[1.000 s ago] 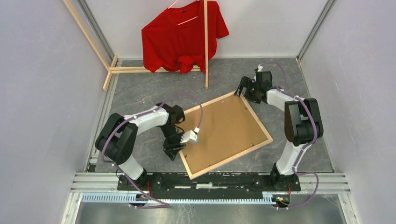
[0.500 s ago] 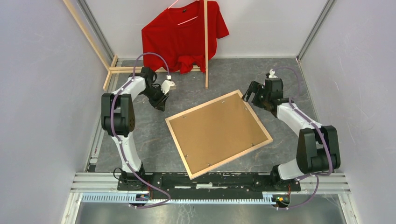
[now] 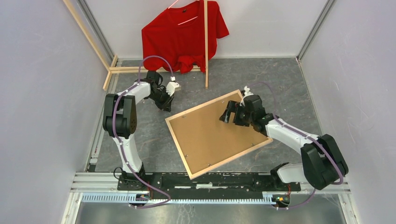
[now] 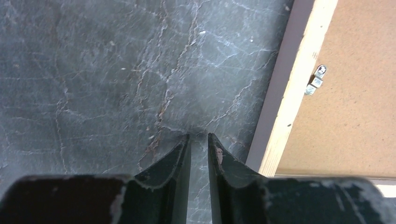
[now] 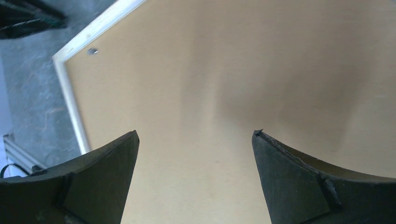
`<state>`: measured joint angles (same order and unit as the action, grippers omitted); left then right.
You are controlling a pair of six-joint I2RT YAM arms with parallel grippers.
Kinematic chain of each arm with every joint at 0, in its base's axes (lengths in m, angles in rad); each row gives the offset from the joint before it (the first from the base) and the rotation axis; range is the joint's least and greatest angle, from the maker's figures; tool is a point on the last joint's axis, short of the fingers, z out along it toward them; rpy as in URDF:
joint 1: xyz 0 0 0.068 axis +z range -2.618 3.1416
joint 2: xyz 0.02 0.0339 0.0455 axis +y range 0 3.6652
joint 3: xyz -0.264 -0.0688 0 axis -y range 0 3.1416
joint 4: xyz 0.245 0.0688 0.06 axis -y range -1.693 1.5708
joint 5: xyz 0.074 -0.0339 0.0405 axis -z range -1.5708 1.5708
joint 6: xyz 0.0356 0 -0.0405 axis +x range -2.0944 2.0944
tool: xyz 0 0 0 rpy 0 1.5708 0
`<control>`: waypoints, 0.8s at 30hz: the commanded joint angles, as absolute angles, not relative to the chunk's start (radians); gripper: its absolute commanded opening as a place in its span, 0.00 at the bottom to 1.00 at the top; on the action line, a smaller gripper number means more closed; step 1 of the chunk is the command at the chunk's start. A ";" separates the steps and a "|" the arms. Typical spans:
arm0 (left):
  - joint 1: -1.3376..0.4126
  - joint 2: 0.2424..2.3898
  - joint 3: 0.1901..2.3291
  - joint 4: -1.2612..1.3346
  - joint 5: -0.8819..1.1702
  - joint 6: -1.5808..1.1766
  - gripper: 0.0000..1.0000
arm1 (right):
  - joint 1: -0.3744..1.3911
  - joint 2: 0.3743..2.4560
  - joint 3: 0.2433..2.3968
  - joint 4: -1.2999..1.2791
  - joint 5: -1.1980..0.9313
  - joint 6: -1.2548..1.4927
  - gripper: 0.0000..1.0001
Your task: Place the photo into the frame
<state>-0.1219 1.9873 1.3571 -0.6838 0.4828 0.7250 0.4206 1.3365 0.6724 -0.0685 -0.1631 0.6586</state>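
Frame (image 3: 179, 148) face-down, backing board (image 3: 205, 135) in, photo unseen. Right hand (image 5: 196, 134) spread above board; left hand (image 4: 199, 136) nearly together, empty. Next we'd lock clips (image 4: 316, 80).

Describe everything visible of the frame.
The frame lies flat on the grey table, back side up and turned at an angle. It is a thin rectangle of pale bare wood around a brown backing board, with small metal clips along the inner edge. The right gripper hangs open above the board near the far corner; contact cannot be told. No photo shows.
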 commanded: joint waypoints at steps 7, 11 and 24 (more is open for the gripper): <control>-0.150 1.974 1.217 -0.748 0.552 0.772 0.24 | 0.674 1.464 0.707 0.173 -0.097 0.846 0.98; -0.158 1.936 1.159 -0.773 0.582 0.802 0.23 | 0.780 1.586 0.783 0.241 -0.074 0.894 0.98; -0.158 1.907 1.108 -0.837 0.600 0.858 0.22 | 0.917 1.940 1.080 0.320 -0.058 0.976 0.91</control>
